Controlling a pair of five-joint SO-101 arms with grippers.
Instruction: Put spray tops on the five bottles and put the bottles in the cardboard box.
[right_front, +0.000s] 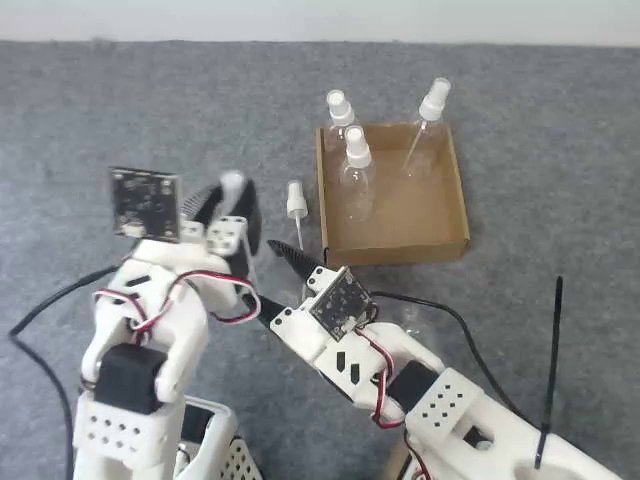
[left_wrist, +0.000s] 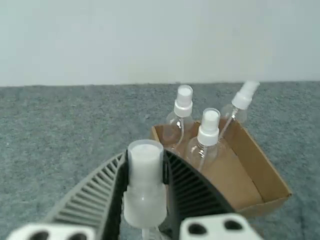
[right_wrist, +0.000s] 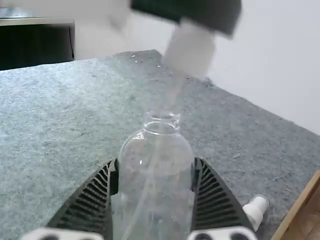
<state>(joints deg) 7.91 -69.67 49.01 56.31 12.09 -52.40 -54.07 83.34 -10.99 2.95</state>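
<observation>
My left gripper (left_wrist: 145, 172) is shut on a white spray top (left_wrist: 145, 160), held over the mat left of the cardboard box (right_front: 440, 245). My right gripper (right_wrist: 156, 200) is shut on an open clear bottle (right_wrist: 156, 165). That spray top (right_wrist: 190, 47) hangs just above the bottle's neck, its thin tube reaching down into the bottle. In the high view both grippers (right_front: 232, 200) (right_front: 268, 268) meet left of the box. Three capped bottles (right_front: 355, 180) (right_front: 340, 115) (right_front: 425, 135) stand in the box, the far right one tilted.
A loose spray top (right_front: 296, 205) lies on the grey mat just left of the box, also seen beside my right gripper (right_wrist: 255, 207). A black cable (right_front: 40, 310) runs along the left, and a black rod (right_front: 552, 370) stands at the right.
</observation>
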